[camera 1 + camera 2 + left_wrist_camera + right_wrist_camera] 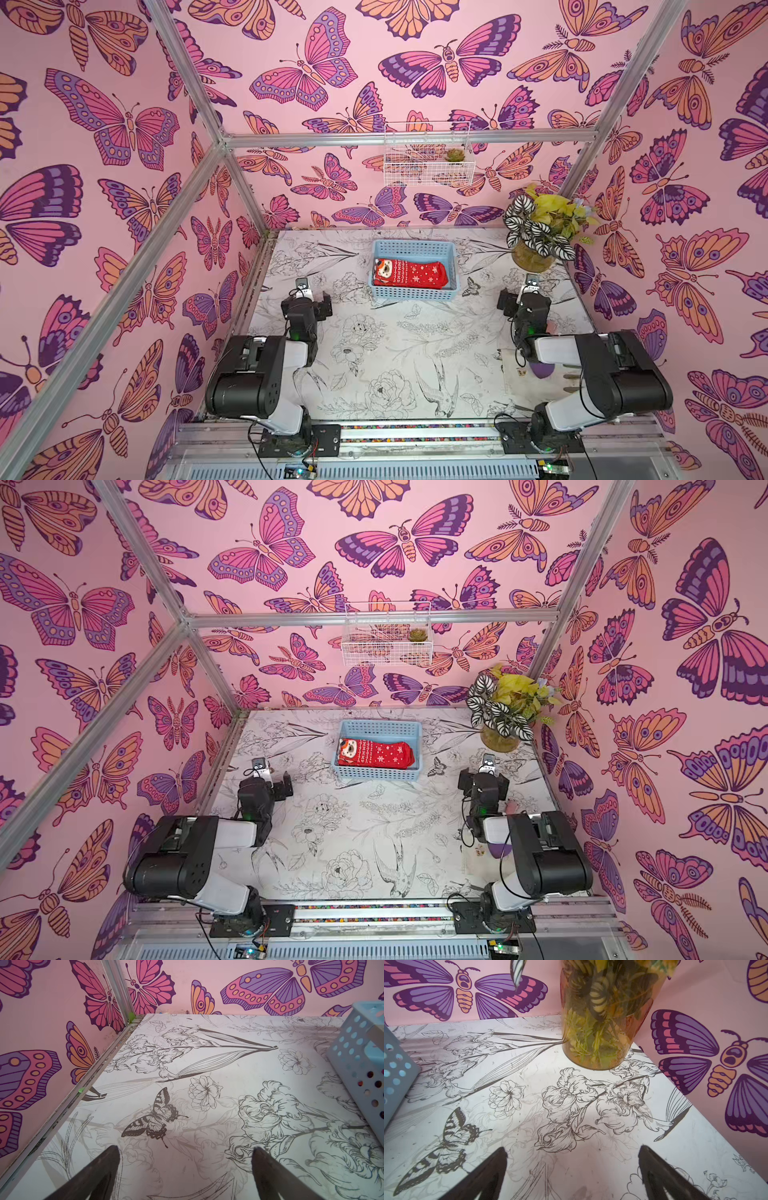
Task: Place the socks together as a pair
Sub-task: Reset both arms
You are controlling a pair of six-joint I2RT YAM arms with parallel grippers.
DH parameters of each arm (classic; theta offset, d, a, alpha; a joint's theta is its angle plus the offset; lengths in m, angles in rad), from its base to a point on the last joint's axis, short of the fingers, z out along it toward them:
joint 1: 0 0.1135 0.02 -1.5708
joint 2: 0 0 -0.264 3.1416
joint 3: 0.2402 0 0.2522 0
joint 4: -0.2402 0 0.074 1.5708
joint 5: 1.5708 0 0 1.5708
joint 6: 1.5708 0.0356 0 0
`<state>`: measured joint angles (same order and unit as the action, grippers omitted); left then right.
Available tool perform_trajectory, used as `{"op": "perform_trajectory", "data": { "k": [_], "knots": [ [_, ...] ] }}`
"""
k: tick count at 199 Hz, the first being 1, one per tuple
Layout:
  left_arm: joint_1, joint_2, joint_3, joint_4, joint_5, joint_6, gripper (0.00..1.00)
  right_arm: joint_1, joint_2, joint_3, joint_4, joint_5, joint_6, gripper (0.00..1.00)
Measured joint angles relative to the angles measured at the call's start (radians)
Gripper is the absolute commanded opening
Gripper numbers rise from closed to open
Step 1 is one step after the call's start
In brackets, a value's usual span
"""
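Note:
The socks [409, 274] [376, 753] are red with white snowflakes and an animal-face cuff at the left end. They lie stacked flat inside a light blue perforated basket [415, 246] [380, 725] at the back middle of the table. My left gripper [186, 1148] [308, 296] hovers over bare table, left of and nearer than the basket, open and empty. On the other side, my right gripper [573, 1147] [528, 293] is also open and empty, in front of the vase. A basket corner [357, 1047] [396, 1072] shows in each wrist view.
A tinted glass vase [534, 257] [602, 1032] of striped and yellow leaves stands at the back right corner. A white wire basket [428, 166] with a small succulent hangs on the back wall. Pink butterfly walls and metal posts enclose the table.

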<state>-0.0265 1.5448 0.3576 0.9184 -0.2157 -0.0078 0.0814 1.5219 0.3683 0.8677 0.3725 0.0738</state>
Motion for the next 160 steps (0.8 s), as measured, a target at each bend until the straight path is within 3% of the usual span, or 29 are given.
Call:
{"op": "perform_trajectory", "data": {
  "k": [125, 160],
  "knots": [
    [0.010, 0.000, 0.000, -0.006, 0.041, 0.000, 1.00, 0.000, -0.006, -0.001, 0.001, -0.005, 0.000, 0.99],
    [0.010, 0.000, 0.000, -0.006, 0.042, 0.000, 1.00, 0.000, -0.172, -0.035, -0.043, -0.019, -0.003, 0.99]
  ]
}}
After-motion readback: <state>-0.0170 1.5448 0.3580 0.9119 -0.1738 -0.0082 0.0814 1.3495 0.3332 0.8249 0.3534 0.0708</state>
